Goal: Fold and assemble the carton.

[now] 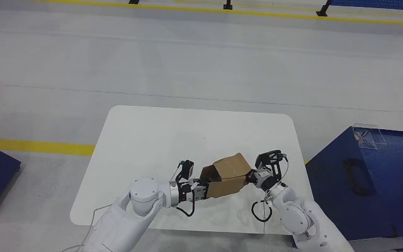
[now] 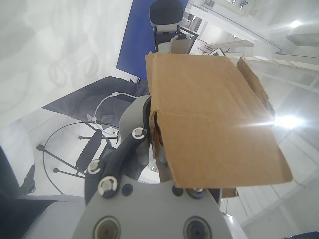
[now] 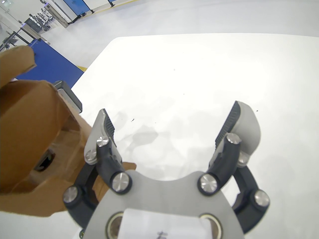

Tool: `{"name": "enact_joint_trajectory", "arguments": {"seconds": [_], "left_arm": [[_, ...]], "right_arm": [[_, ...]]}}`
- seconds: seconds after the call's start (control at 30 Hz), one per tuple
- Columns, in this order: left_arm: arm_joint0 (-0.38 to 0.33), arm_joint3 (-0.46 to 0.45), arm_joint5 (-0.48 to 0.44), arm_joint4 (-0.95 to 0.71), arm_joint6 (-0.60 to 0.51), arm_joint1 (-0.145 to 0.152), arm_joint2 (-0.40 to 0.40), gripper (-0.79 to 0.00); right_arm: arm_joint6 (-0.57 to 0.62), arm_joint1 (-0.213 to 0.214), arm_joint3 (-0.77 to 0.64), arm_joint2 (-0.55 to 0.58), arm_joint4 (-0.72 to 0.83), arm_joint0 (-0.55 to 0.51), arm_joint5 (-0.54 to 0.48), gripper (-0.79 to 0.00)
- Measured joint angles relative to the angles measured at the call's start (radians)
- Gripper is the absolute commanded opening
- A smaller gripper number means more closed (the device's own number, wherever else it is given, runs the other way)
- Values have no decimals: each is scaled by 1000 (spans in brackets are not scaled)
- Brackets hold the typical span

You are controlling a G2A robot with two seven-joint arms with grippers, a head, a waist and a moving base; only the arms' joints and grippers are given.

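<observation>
Carton [image 1: 228, 175], clamped, half hides left end effector [image 1: 198, 189].

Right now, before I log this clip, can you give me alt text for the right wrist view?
The right gripper is open above the white table, nothing between its fingers. A brown carton, partly folded, is close beside one finger; contact cannot be judged.
</observation>
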Motion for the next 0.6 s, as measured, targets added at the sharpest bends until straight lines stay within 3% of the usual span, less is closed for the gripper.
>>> {"name": "enact_joint_trajectory", "arguments": {"seconds": [0.4,0.6], "left_arm": [[11,-15,8,6,-5,2,-3,-785],[12,-9,7,5,-14,2,-2,-785]], "right_arm": [[7,-5,-80,-3,-23,-65,-6,0],[9,-3,-77,47,27,-84,-26,0]]}}
